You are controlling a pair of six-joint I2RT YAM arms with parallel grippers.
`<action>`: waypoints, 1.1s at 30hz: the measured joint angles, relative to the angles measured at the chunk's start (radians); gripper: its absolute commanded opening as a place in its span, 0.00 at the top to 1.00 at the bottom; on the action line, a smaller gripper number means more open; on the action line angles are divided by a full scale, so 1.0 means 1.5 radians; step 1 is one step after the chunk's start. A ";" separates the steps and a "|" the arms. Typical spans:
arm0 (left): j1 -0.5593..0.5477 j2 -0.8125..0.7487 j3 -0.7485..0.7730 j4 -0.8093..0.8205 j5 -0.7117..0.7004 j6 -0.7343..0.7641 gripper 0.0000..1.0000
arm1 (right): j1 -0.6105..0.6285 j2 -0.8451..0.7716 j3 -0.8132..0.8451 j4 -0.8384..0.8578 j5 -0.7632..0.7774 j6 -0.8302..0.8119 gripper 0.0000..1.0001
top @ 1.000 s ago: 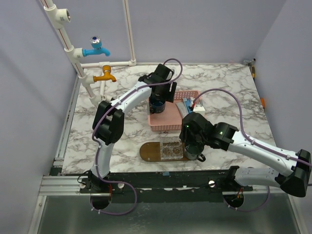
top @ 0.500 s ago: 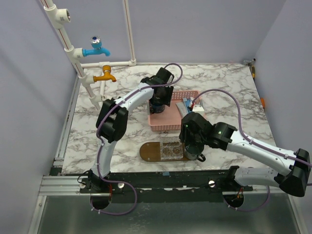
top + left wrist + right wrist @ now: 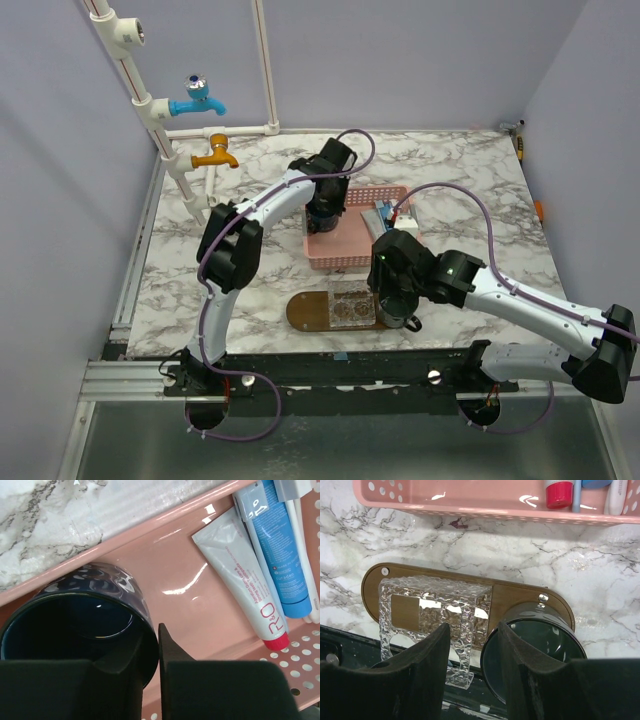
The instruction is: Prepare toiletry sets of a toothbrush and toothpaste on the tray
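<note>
- At the counter's near edge, the right gripper (image 3: 472,630) hangs spread over the rim of the grey cup (image 3: 535,645) on the tray (image 3: 515,597).
- Mid-counter, the left gripper (image 3: 157,645) pinches the dark blue cup (image 3: 100,590) inside the pink basket (image 3: 165,555). It is best lifted straight up, clear of the toothpaste (image 3: 240,585) nearby.
- The ends of the toothbrushes (image 3: 280,550) are cut off.

- My left arm stretches far, left gripper (image 3: 150,641) pinched tight across the dark cup (image 3: 75,611) wall.
- My right arm is folded near, right gripper (image 3: 473,627) pointing down, jaws parted.
</note>
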 measured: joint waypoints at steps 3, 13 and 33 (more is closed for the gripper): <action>0.000 -0.001 0.002 0.002 -0.011 0.005 1.00 | 0.000 0.000 0.000 0.000 -0.002 0.000 0.54; -0.006 -0.023 0.007 -0.017 -0.039 0.017 1.00 | -0.001 0.000 0.000 0.000 -0.004 0.000 0.54; -0.113 -0.267 -0.021 -0.134 -0.176 0.063 1.00 | -0.003 -0.014 0.000 -0.007 -0.003 -0.002 0.54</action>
